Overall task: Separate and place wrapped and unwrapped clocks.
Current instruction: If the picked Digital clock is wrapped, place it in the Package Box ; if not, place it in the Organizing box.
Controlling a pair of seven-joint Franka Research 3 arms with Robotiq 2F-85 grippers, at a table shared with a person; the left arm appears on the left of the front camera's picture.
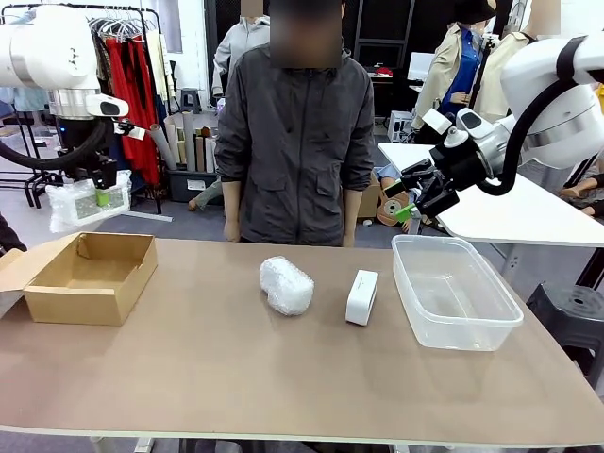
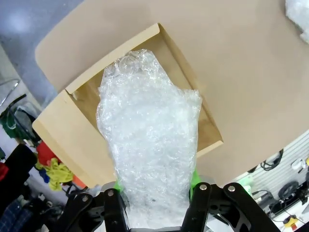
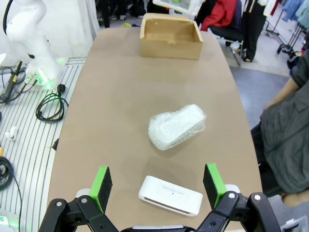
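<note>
Now we see left jaws clenched on the blocky wrapped clock (image 2: 149, 145) high over the cardboard box (image 1: 80, 304), right jaws spread empty toward the bare clock (image 3: 170, 195) on the bench (image 1: 189, 377), and dropped from here the bundle could clip the rim.

Front camera faces person (image 1: 293, 142) across table (image 1: 236, 373); wrist cameras look down, sharing cardboard box (image 3: 170, 48).
</note>
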